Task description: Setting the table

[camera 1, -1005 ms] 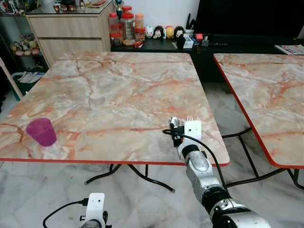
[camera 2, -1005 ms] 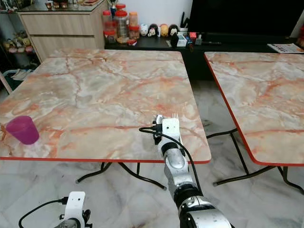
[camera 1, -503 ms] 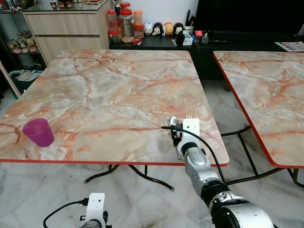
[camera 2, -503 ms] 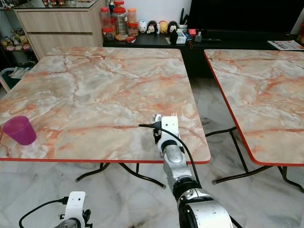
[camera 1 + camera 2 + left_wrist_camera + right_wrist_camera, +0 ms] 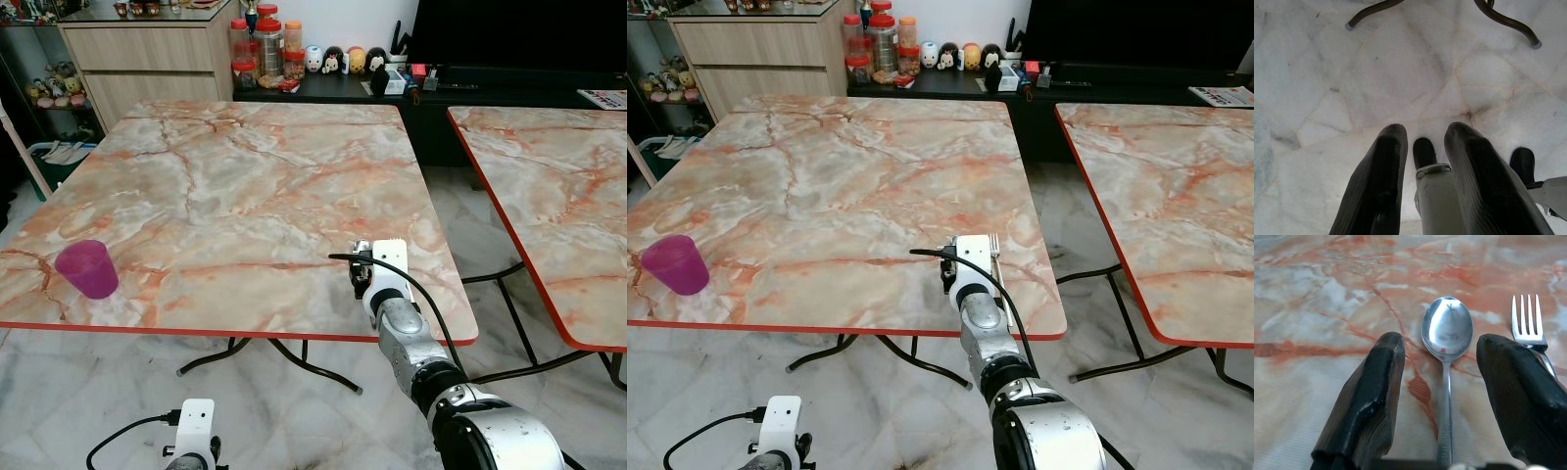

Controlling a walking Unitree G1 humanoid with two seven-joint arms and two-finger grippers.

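The right gripper [image 5: 1442, 396] rested low over the near right part of the marble table [image 5: 245, 186], with its 2 black fingers [image 5: 1369, 401] spread apart. A spoon [image 5: 1446, 340] lay flat on the table between the fingers, touching neither as far as could be seen, its bowl pointing to the far side. A fork [image 5: 1529, 323] lay just right of the spoon, beside the right finger, which hid most of its handle. A purple cup [image 5: 87, 268] stood upright near the left near edge, well apart from the cutlery. A 2nd marble table [image 5: 558, 196] stood to the right. Beyond were a wooden cabinet [image 5: 147, 61] and jars [image 5: 266, 44]. The left gripper [image 5: 1425, 161] hung over the pale tiled floor [image 5: 1400, 73], fingers apart, holding nothing.
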